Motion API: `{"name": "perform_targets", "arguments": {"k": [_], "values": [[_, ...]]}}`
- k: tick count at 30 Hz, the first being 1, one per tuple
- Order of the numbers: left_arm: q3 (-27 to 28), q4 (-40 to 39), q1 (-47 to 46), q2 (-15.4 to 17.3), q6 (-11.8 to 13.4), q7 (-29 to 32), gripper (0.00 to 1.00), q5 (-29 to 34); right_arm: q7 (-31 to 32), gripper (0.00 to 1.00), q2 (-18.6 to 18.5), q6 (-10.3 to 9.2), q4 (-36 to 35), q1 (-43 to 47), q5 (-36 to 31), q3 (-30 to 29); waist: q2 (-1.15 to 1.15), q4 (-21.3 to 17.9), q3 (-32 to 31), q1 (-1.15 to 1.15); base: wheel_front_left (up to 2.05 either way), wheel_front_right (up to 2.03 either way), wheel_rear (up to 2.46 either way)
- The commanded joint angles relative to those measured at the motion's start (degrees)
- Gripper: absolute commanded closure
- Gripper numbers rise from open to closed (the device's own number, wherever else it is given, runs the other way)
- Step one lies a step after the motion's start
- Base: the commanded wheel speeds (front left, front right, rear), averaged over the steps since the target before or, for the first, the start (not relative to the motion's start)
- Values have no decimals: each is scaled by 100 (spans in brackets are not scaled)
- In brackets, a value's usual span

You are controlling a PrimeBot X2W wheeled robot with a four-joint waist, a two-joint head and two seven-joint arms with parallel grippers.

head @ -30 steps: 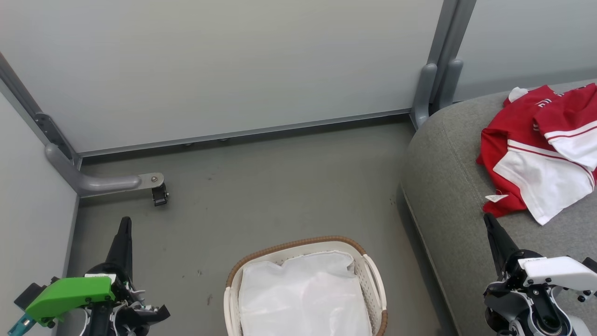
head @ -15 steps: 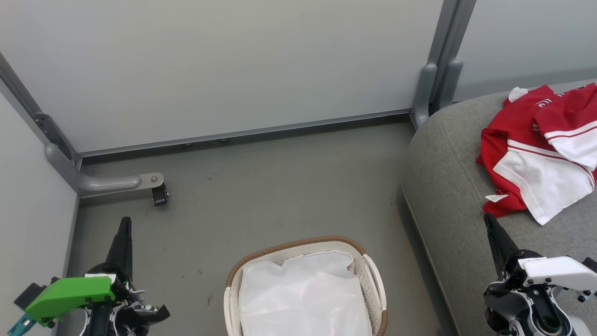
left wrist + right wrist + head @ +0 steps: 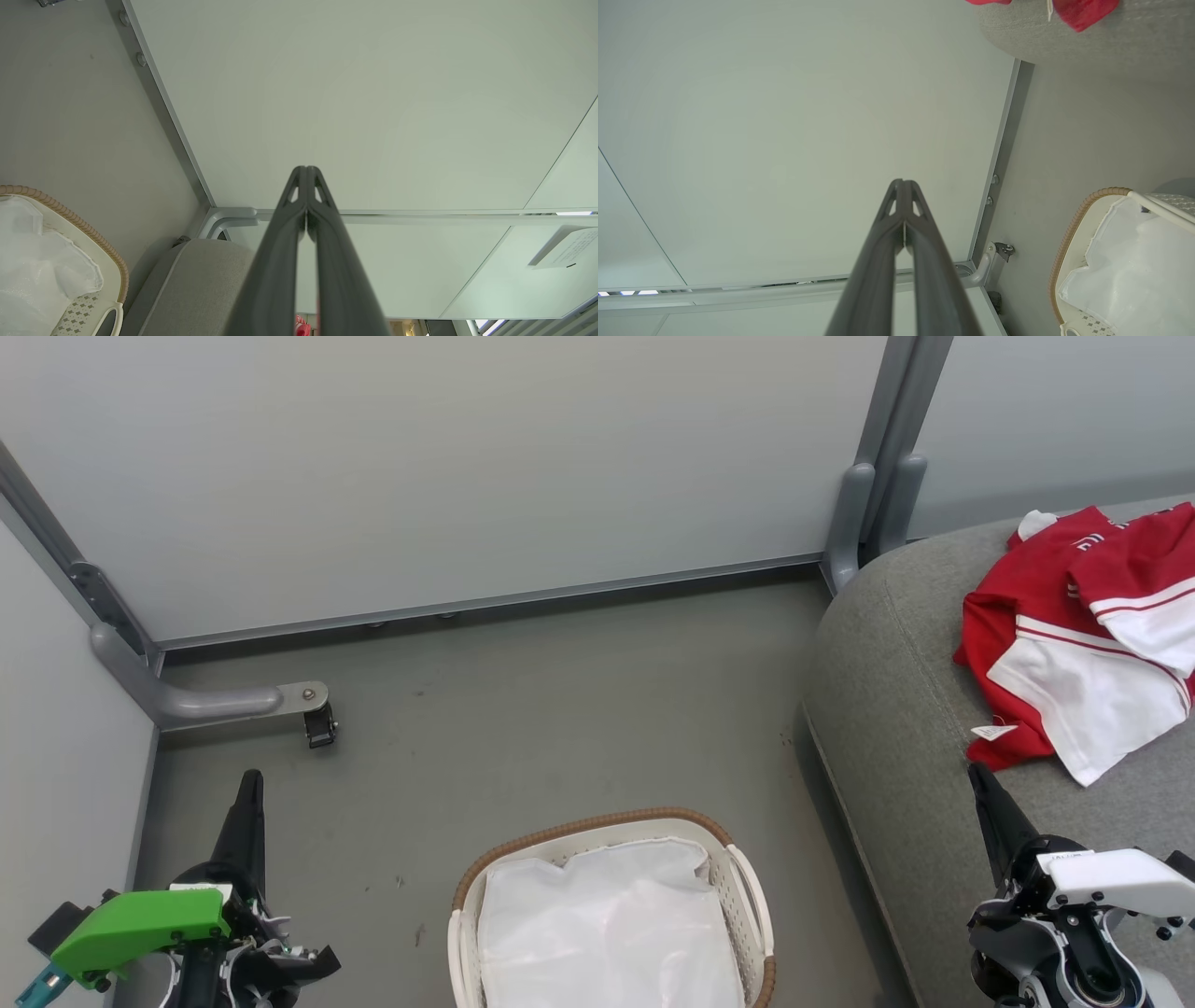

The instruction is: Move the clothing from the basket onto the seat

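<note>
Already the clothing (image 3: 1074,644) lay on the seat (image 3: 896,709), two o'clock from the basket (image 3: 597,824); my left gripper (image 3: 249,784) and right gripper (image 3: 977,777) were closed, empty.

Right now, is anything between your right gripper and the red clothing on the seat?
Nothing visible. In the head view the right gripper, shut, sits just below the clothing, which lies on the seat; no bare grey cushion shows between them.
</note>
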Motion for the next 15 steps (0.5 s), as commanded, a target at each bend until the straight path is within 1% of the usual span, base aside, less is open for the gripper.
{"name": "perform_targets", "arguments": {"k": [1,15], "values": [[13,-14,-58,27,-22,24,100,-20,16,100,-30,0,-21,-43,22,-10,0,0,0,0,0,0,0],[12,-13,-58,27,-22,24,100,-20,16,100,-30,0,-21,-43,22,-10,0,0,0,0,0,0,0]]}}
